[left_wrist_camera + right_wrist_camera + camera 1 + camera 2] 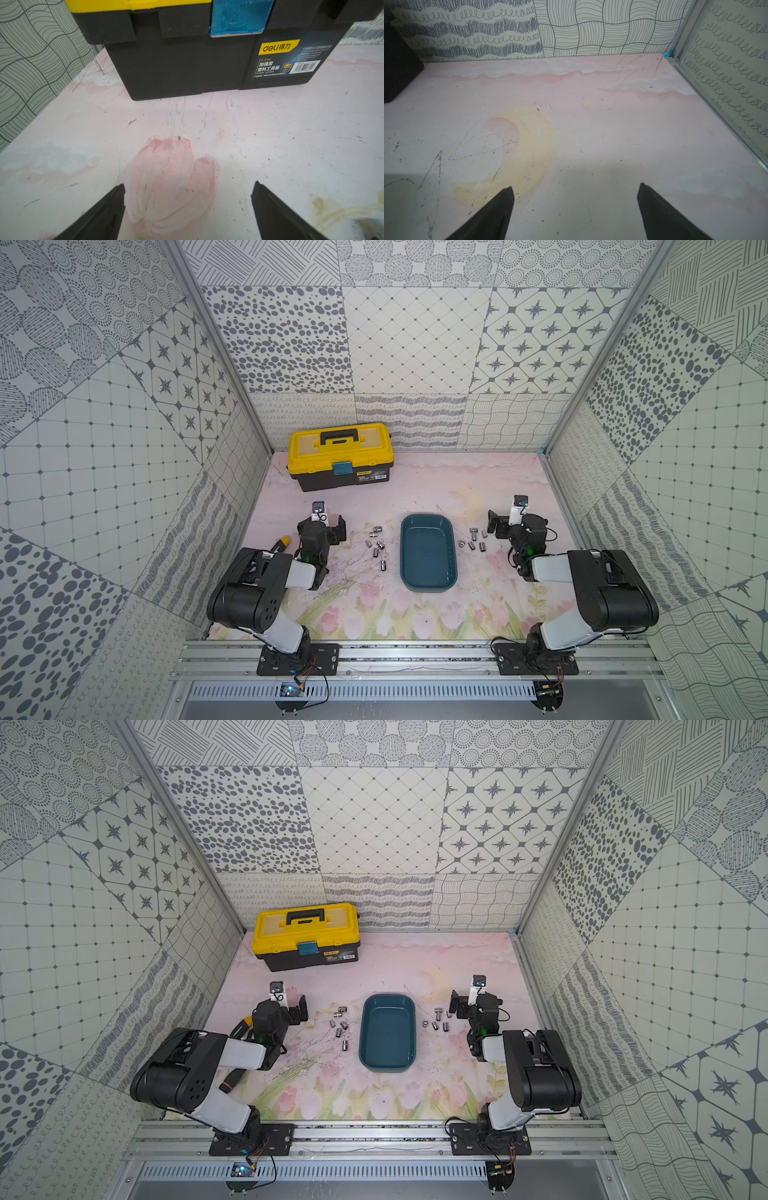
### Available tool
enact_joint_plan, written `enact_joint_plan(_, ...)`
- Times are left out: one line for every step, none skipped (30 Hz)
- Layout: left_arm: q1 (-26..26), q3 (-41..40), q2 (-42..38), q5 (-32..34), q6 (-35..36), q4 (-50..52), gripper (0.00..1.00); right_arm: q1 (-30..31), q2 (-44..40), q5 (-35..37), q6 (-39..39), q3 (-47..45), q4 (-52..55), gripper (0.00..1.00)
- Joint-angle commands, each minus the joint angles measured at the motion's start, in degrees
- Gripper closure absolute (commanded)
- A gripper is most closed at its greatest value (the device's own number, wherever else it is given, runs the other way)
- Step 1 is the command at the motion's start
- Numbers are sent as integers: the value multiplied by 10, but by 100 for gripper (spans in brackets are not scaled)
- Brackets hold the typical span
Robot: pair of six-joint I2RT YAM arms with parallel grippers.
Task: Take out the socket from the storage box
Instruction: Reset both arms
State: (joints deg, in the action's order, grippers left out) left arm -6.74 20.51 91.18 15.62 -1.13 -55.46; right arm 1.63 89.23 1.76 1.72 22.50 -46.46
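The storage box [428, 556] [388, 1031], a shallow dark teal tub, stands mid-table, and its floor looks bare in both top views. Several small silver sockets [376, 545] [340, 1027] lie scattered on the mat left of it. A few more sockets [473, 541] [438, 1021] lie to its right. My left gripper [322, 526] [284, 1006] [189, 185] hovers open left of the left-hand sockets, with only mat between its fingers. Beyond the right-hand sockets my right gripper [515, 522] [473, 1004] [576, 187] is open too and holds nothing.
A yellow-lidded black toolbox [340, 452] [305, 930] [176, 62] stands shut at the back left, just ahead of the left gripper. A yellow-and-black tool handle [282, 541] [245, 1023] lies under the left arm. Patterned walls enclose three sides of the table.
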Motion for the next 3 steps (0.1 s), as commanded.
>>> enact_joint_plan(1,6,1,-3,-2,-1,1,2,-1,5,3,11,-14,2)
enact_joint_plan(1,5,1,-2,-2,-3,1,3,-1,5,3,11,-14,2)
enact_joint_plan(2,2,1,-1,-1,-7,1,2,-1,5,3,11,-14,2)
